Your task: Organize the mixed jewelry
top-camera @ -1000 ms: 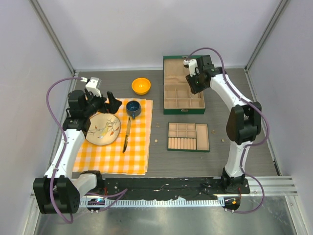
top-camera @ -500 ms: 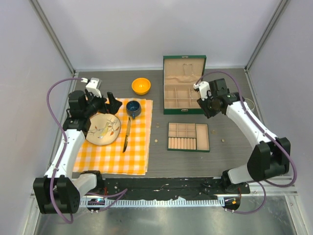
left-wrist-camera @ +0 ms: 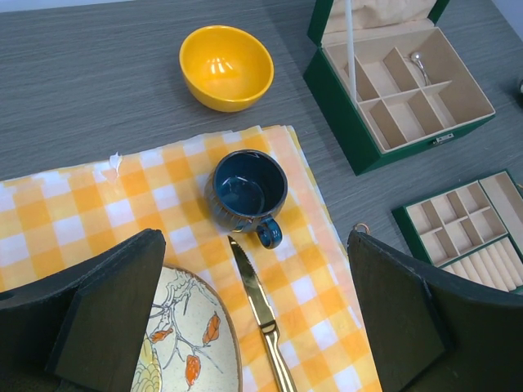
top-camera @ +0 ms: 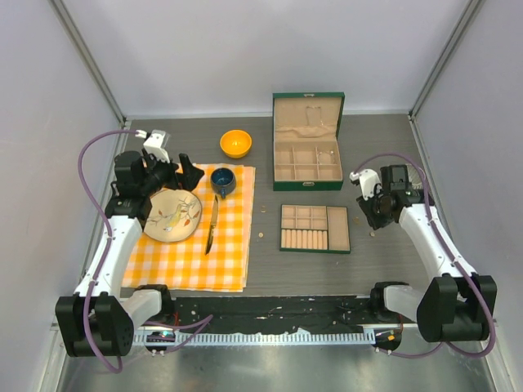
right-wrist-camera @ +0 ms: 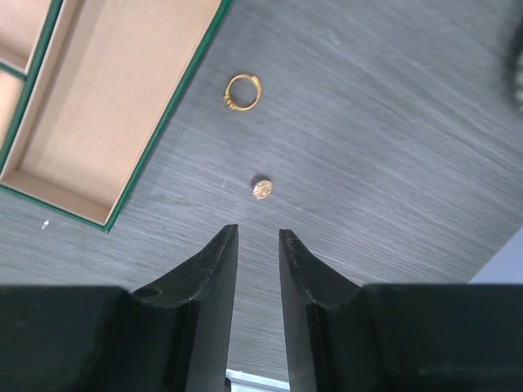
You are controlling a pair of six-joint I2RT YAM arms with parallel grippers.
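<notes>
My right gripper (right-wrist-camera: pixel 257 235) hangs low over the bare table, right of the green compartment tray (right-wrist-camera: pixel 98 106). Its jaws stand a narrow gap apart and hold nothing. A tiny gold bead-sized piece (right-wrist-camera: pixel 261 189) lies just ahead of the tips, with a gold ring (right-wrist-camera: pixel 242 91) beyond it. In the top view the right gripper (top-camera: pixel 372 214) is above a small piece (top-camera: pixel 372 234). Two more tiny pieces (top-camera: pixel 264 211) (top-camera: pixel 260 236) lie left of the tray. A white wire thing is partly hidden behind the right arm. My left gripper (left-wrist-camera: pixel 255 245) is wide open and empty above the cloth near the plate.
An open green jewelry box (top-camera: pixel 307 155) stands behind the tray (top-camera: pixel 315 228); a silvery piece (left-wrist-camera: pixel 418 64) lies in one compartment. The checked cloth (top-camera: pixel 192 253) carries a plate (top-camera: pixel 172 215), a knife (top-camera: pixel 211 224) and a blue mug (top-camera: pixel 222 180). An orange bowl (top-camera: pixel 235 143) sits behind.
My right arm has swung from over the jewelry box to the right and nearer, down over the table beside the tray. The left arm has not moved.
</notes>
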